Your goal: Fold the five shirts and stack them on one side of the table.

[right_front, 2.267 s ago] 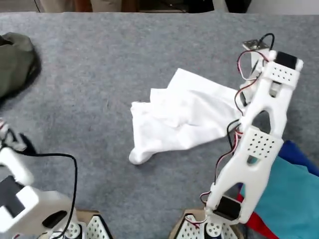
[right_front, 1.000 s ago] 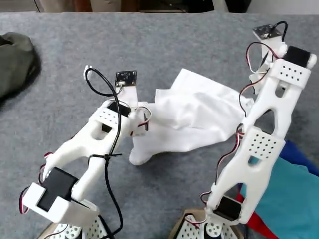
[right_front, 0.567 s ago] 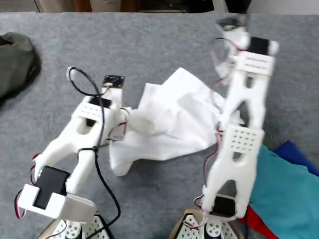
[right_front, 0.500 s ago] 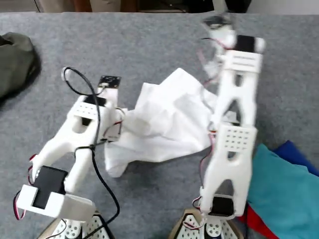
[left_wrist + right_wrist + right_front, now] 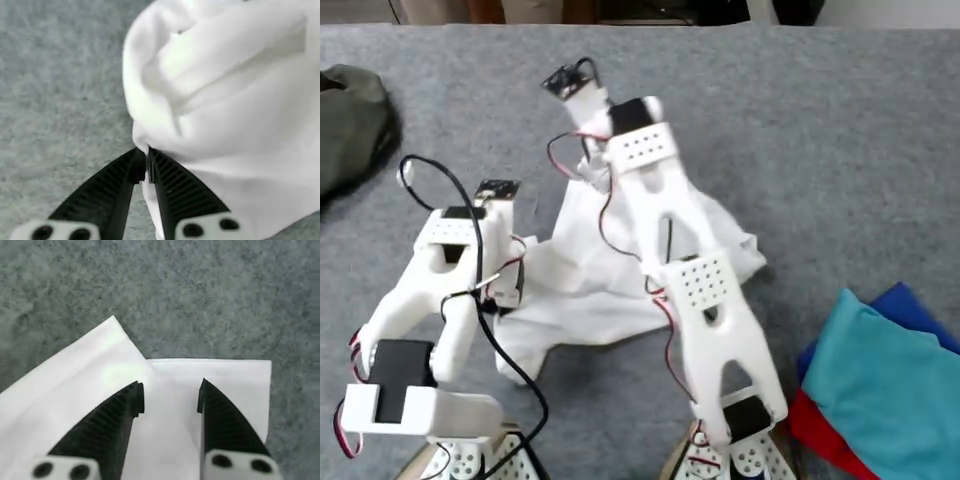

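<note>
A crumpled white shirt (image 5: 610, 285) lies mid-table. My left arm (image 5: 450, 260) stands at its near-left side. The left gripper (image 5: 148, 161) is shut on a fold at the white shirt's (image 5: 225, 100) edge, just above the grey cloth. My right arm (image 5: 665, 215) stretches across the shirt to its far-left part. The right gripper (image 5: 167, 395) hangs open over a flat corner of the white shirt (image 5: 65, 385), with bare table just beyond it. A teal shirt (image 5: 890, 385) lies on a blue one (image 5: 902, 300) and a red one (image 5: 817, 425) at the near right.
A dark olive garment (image 5: 350, 125) lies bunched at the far left edge. Grey tabletop (image 5: 840, 130) stretches open across the far right and the far middle. Both arm bases stand at the near edge.
The left arm came in and closed on the shirt's left edge, and the shirt slid leftward. The right arm swung from the shirt's right side across to its far-left part.
</note>
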